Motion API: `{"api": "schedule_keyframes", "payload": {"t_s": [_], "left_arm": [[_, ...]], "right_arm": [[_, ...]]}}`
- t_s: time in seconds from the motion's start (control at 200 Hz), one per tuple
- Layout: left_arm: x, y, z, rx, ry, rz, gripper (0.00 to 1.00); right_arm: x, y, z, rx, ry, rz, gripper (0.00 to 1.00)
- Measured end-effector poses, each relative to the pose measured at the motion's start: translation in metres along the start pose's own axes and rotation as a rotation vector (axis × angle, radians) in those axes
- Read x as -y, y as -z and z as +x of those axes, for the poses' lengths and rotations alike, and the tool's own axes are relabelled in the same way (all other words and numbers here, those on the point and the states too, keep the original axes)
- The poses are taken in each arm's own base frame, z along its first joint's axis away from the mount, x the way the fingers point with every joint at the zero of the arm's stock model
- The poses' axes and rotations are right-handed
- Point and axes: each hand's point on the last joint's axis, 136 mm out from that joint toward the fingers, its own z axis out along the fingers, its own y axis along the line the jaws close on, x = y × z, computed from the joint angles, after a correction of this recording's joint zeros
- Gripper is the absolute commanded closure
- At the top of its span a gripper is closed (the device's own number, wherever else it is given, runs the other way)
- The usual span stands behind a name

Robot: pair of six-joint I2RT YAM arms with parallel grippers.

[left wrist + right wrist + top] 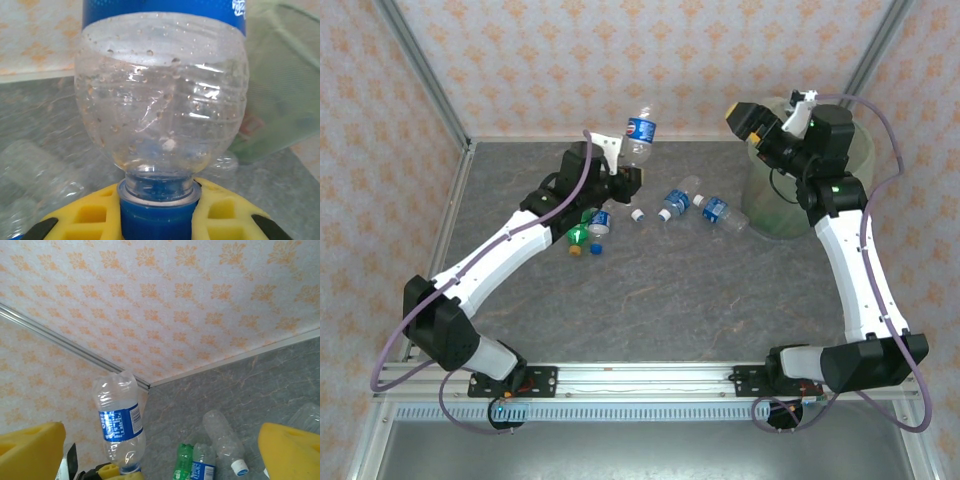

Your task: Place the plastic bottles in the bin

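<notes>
My left gripper [623,158] is shut on the blue cap of a clear plastic bottle with a blue label [640,132], holding it upside down above the back of the table. In the left wrist view the yellow fingers [85,216] clamp that cap [157,215]. The right wrist view shows the same bottle [120,420] held up. Over the pale-green bin [770,212] my right gripper [770,115] stands open with nothing between its fingers [290,452]. Loose bottles lie on the table: four clear ones [675,200] [720,212] and a green one [582,233].
A white cap [638,214], a yellow cap [575,250] and a blue cap [595,250] are on the bottles. Patterned walls close off the back and both sides. The bin [280,75] stands to the right of the held bottle.
</notes>
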Motion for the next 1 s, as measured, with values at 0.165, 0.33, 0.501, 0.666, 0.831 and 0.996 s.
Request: {"api": "schedule_keyframes", "payload": {"t_s": [0.165, 0.33, 0.501, 0.666, 0.831, 0.996], "left_arm": [[0.037, -0.001, -0.008, 0.019, -0.039, 0.074, 0.84], [0.06, -0.011, 0.003, -0.013, -0.065, 0.117, 0.85], [0.073, -0.015, 0.014, -0.038, -0.077, 0.14, 0.85], [0.078, -0.012, 0.008, -0.026, -0.084, 0.15, 0.85], [0.083, -0.009, -0.001, -0.01, -0.087, 0.158, 0.85], [0.087, -0.009, 0.0, -0.016, -0.104, 0.167, 0.85]], "right_arm": [[-0.01, -0.007, 0.013, -0.038, -0.002, -0.028, 0.08], [-0.022, -0.022, 0.034, -0.106, 0.001, -0.066, 0.08], [-0.028, -0.036, 0.049, -0.161, -0.001, -0.092, 0.14], [-0.025, -0.044, 0.057, -0.191, -0.018, -0.095, 0.19], [-0.026, -0.05, 0.063, -0.211, -0.019, -0.102, 0.19], [-0.031, -0.057, 0.067, -0.228, -0.012, -0.114, 0.22]]}}
